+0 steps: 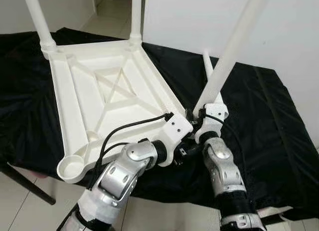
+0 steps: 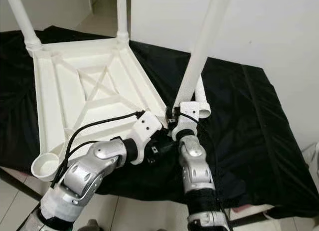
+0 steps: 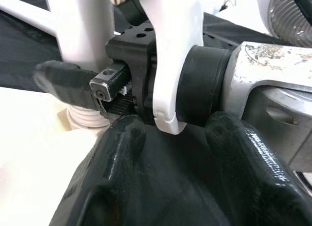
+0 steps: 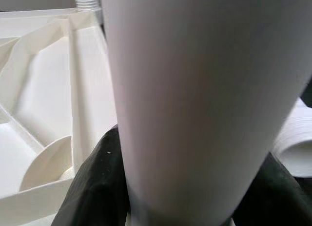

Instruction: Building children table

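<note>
The upturned white ribbed plastic tabletop (image 1: 107, 99) lies on the black-draped surface (image 1: 259, 116), two legs fitted. The left gripper (image 1: 180, 152), jaws unreadable, steadies its near corner. The right gripper's (image 1: 199, 116) jaws pinch a white tubular leg (image 1: 232, 51); next, probably seat and twist it.

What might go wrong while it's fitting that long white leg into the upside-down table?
The right gripper grips the long white plastic leg near its bottom end and tilted, so it may jam at the corner of the white plastic tabletop. The tabletop's empty corner socket overhangs the black-draped table and could tip.
</note>
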### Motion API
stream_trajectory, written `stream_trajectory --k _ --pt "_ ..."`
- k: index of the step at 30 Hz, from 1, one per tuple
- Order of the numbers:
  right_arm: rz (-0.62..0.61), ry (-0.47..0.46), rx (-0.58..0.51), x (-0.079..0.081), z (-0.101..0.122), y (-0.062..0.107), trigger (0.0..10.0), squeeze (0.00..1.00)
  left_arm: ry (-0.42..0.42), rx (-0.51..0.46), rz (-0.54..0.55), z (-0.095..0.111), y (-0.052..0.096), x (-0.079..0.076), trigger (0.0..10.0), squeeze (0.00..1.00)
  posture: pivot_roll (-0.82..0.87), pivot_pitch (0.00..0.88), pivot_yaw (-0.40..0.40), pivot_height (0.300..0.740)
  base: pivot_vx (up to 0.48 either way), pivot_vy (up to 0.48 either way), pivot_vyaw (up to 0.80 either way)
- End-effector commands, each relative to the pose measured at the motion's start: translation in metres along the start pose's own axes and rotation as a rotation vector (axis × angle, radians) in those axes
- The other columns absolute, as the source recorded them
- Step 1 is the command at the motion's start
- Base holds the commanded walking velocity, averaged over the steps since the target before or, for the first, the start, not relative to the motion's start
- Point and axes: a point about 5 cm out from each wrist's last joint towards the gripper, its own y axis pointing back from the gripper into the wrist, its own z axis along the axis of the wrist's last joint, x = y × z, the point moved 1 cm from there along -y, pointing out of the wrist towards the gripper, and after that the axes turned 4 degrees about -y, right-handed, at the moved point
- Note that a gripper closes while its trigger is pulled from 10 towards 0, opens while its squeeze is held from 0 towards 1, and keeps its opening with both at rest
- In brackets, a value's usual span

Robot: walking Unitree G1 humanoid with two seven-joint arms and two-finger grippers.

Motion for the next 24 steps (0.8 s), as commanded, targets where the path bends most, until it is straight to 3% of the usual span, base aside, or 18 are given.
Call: stream_trajectory --k 1,8,9,13,20,21,24 --pt "-0.067 0.051 0.083 -0.01 -0.016 0.005 10.0 0.0 0.002 0.0 -0.014 0.0 -0.005 -0.006 10.0 0.0 0.13 0.051 -0.121 0.74 0.0 0.0 0.0" --pt "-0.085 0.037 0.099 -0.01 -0.014 0.009 10.0 0.02 -0.002 0.003 -0.02 -0.001 -0.006 -0.007 10.0 0.0 0.13 0.046 -0.124 0.74 0.0 0.0 0.0" --pt "-0.087 0.028 0.096 -0.009 -0.013 0.009 10.0 1.0 -0.002 0.003 -0.017 -0.001 -0.005 -0.006 10.0 0.0 0.13 0.044 -0.125 0.74 0.0 0.0 0.0" --pt "-0.084 0.017 0.085 -0.008 -0.01 0.009 10.0 1.0 -0.002 0.004 -0.014 -0.001 -0.005 -0.006 10.0 0.0 0.14 0.042 -0.128 0.74 0.0 0.0 0.0" --pt "0.099 -0.018 0.046 -0.009 -0.001 0.002 10.0 1.0 -0.004 0.005 -0.007 -0.001 -0.004 -0.005 10.0 0.0 0.15 0.033 -0.132 0.74 0.0 0.0 0.0" --pt "0.136 -0.012 0.046 -0.01 -0.001 0.001 10.0 0.0 -0.004 0.005 -0.007 -0.001 -0.004 -0.004 10.0 0.0 0.15 0.031 -0.131 0.74 0.0 0.0 0.0" --pt "0.225 0.017 0.044 -0.013 0.001 -0.001 10.0 0.0 -0.005 0.007 -0.008 -0.002 -0.003 -0.004 10.0 0.0 0.14 0.027 -0.125 0.74 0.0 0.0 0.0"
